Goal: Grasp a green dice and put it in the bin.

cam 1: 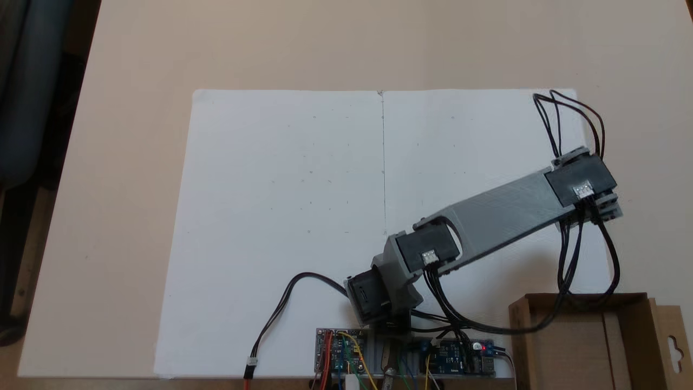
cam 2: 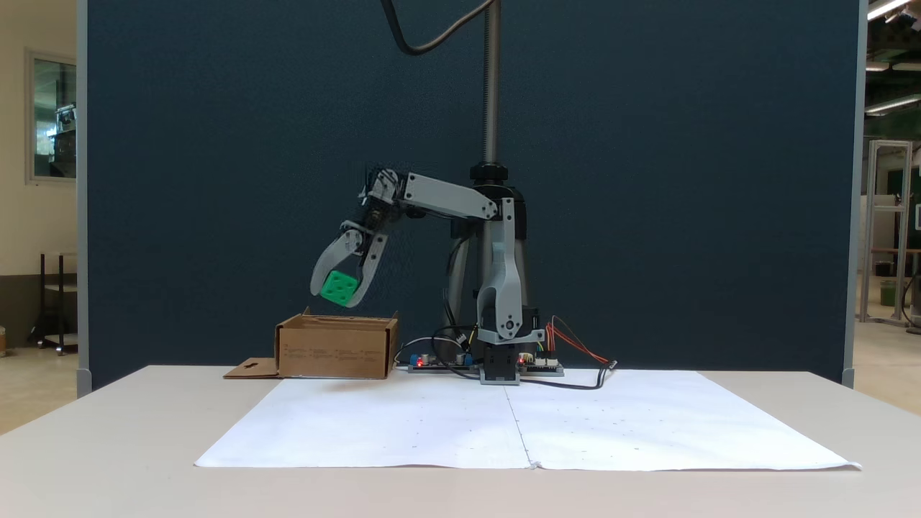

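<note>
Above the bin [cam 2: 336, 348], in the fixed view from the front, we count one green dice [cam 2: 339, 288], pinched between the two fingers of the gripper [cam 2: 337, 295], which hangs clear of the box's rim and apart from it. The jaws stand narrow, closed on the cube from both sides, and several dark pips show on its facing side. We count one bin in both fixed views: a brown cardboard box, sitting at about nine o'clock from the arm's base [cam 2: 501, 363] in the front view, with one flap [cam 2: 251, 369] lying flat on the table [cam 2: 144, 432] at its nine o'clock side.

In the fixed view from above, the bin [cam 1: 628, 311] sits at five o'clock in the picture, cut off by the bottom edge, and its slotted flap [cam 1: 671, 346] is cut by the right edge. Two white paper sheets [cam 1: 287, 216] lie side by side, joined at a centre seam. The arm's grey link [cam 1: 503, 214] reaches toward two o'clock, and black cables [cam 1: 574, 254] loop down over the bin's rim. We count two circuit boards [cam 1: 341, 349] at the base, their parts too small to make out.
</note>
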